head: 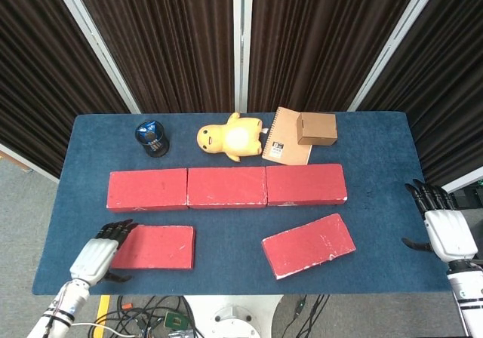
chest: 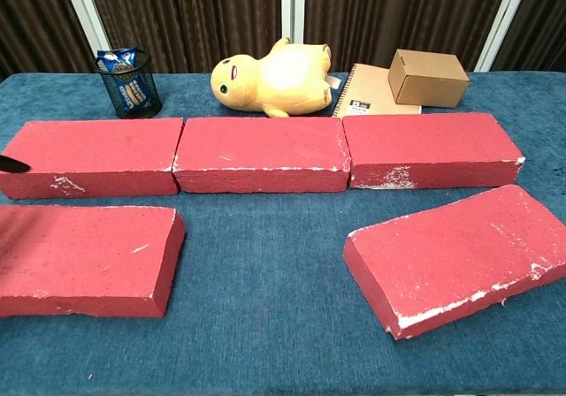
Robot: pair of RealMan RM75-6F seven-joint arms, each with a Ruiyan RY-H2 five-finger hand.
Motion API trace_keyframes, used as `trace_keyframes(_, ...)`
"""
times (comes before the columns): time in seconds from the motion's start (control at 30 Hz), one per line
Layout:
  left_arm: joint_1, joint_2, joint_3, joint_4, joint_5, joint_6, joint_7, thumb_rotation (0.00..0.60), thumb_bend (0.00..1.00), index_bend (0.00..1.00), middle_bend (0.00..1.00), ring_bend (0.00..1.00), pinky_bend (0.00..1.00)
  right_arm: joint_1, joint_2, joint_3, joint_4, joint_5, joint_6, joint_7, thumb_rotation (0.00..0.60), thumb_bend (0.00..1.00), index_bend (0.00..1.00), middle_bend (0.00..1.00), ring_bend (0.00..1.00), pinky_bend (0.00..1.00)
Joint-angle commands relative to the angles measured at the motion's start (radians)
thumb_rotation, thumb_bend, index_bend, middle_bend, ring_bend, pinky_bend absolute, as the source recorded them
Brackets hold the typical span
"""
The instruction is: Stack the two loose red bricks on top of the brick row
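Observation:
Three red bricks form a row [head: 226,187] [chest: 261,153] across the middle of the blue table. One loose red brick [head: 151,247] [chest: 84,259] lies flat in front of the row's left end. The other loose brick [head: 308,245] [chest: 455,255] lies skewed in front of the row's right end. My left hand [head: 96,255] hovers at the left end of the left loose brick, fingers spread, holding nothing; only a dark fingertip [chest: 12,163] shows in the chest view. My right hand [head: 445,232] is open beside the table's right edge, well clear of the skewed brick.
Behind the row stand a black mesh pen cup [head: 152,138], a yellow plush toy [head: 230,136], a spiral notebook [head: 285,138] and a small cardboard box [head: 316,128]. Dark curtains hang behind the table [head: 377,157].

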Motion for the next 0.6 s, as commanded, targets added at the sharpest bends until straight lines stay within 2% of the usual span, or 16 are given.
trace_keyframes(0.03,-0.013,-0.049,-0.004,0.004,-0.02,-0.009,0.056,0.6,0.0,0.0,0.0,0.0,0.0,0.002,0.001,0.001,-0.001,-0.001,0.0,0.001,0.6,0.0,0.0,0.0,0.0,0.0)
trace_keyframes(0.2,-0.04,-0.088,-0.013,-0.002,-0.092,-0.043,0.127,0.6,0.0,0.0,0.0,0.0,0.0,0.004,0.004,0.004,-0.004,-0.001,0.002,0.004,0.6,0.0,0.0,0.0,0.0,0.0)
trace_keyframes(0.37,-0.067,-0.118,-0.026,0.025,-0.152,-0.076,0.143,0.6,0.0,0.0,0.0,0.0,0.0,0.008,0.003,0.002,0.002,0.003,-0.01,-0.003,0.6,0.0,0.0,0.0,0.0,0.0)
trace_keyframes(0.6,-0.093,-0.14,-0.041,0.055,-0.183,-0.086,0.151,0.6,0.0,0.0,0.0,0.0,0.0,0.011,0.002,0.0,-0.001,0.004,-0.015,-0.002,0.6,0.0,0.0,0.0,0.0,0.0)
